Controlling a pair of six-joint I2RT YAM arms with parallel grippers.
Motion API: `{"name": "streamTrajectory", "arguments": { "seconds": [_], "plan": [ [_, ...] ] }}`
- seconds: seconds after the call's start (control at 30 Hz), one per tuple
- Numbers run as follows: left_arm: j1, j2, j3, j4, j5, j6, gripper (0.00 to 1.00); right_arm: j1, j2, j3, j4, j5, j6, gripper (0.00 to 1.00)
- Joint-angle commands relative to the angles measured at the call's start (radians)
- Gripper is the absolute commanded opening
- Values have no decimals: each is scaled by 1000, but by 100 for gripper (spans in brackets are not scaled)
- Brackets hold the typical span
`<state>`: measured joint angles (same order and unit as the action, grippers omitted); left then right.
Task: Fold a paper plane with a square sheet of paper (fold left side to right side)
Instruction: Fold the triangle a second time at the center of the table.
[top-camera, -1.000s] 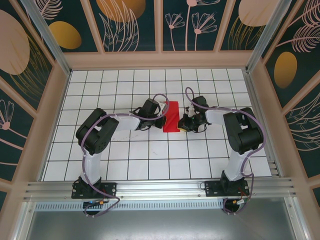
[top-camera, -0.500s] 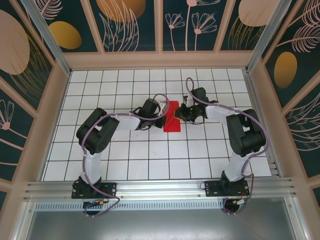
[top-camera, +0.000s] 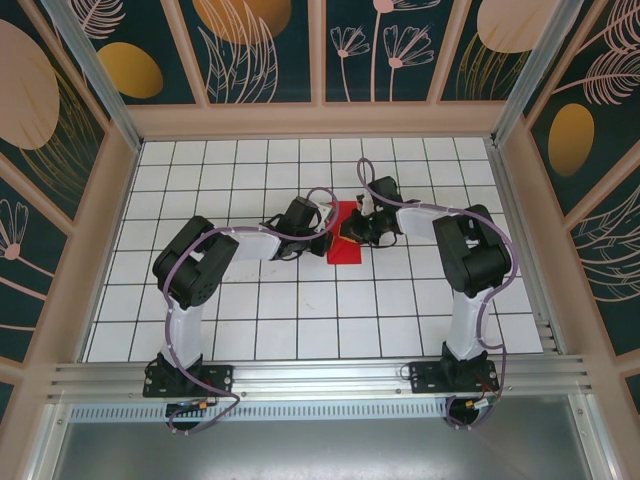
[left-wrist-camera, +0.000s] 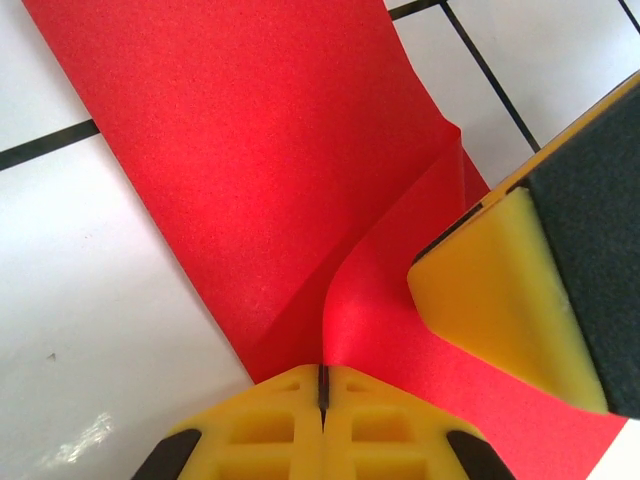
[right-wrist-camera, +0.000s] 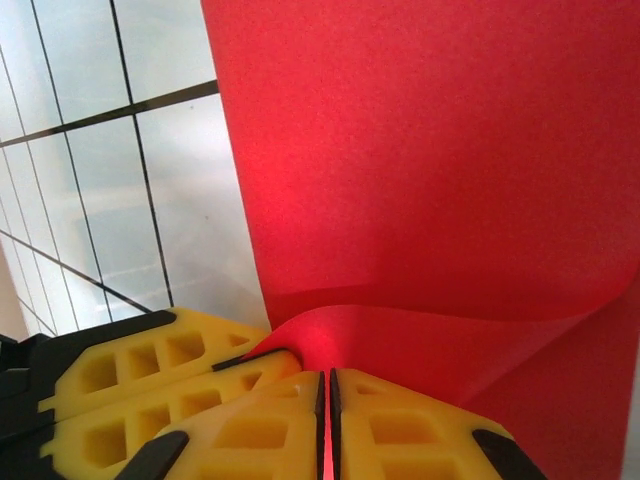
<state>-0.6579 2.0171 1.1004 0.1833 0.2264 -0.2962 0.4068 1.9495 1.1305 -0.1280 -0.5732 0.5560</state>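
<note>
sheet: thin bright red paper (left-wrist-camera: 230, 150), kinda bowed up off the white gridded counter (top-camera: 250, 300)
left gripper (left-wrist-camera: 322, 388): pinched tight on its edge
right gripper (right-wrist-camera: 326, 400): slightly open over the sheet

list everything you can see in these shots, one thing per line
sheet of paper: 1, bright red, middle of the table between the two grippers, one part pulled up off the surface
table: 1, white tiles with black grid lines, under everything
wall panels: several, dark teal with pale flower and leaf prints in light wood frames, around the table
rail: 1, silver metal, along the near edge
left arm: 1, white and black with a purple cable, reaching in from the left
right arm: 1, same colours, reaching in from the right
left gripper: 1, yellow fingers, closed on the paper
right gripper: 1, yellow fingers, slightly open over the paper
</note>
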Motion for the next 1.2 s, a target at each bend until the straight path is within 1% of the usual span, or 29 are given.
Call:
{"name": "streamTrajectory", "arguments": {
  "seconds": [0.0, 0.27, 0.67, 0.83, 0.93, 1.07, 1.17],
  "plan": [
    [5, 17, 4, -22, -25, 8, 4, 5, 16, 19, -26, 35, -19, 14],
    [6, 21, 21, -36, -56, -3, 2, 4, 22, -4, -45, 68, -30, 14],
    [6, 31, 49, -38, -53, -11, 2, -1, 35, -23, -49, 76, -28, 14],
    [5, 29, 53, -38, -50, -12, 2, -3, 55, -25, -75, 101, -28, 14],
    [5, 26, 62, -40, -50, -19, 5, -6, 61, -33, -90, 118, -27, 14],
    [5, -10, 67, -65, -68, -25, 13, -13, 59, -58, -93, 131, -22, 14],
    [5, -62, 62, -85, -74, -29, 22, -18, 59, -67, -88, 130, -21, 14]
  ]
}}
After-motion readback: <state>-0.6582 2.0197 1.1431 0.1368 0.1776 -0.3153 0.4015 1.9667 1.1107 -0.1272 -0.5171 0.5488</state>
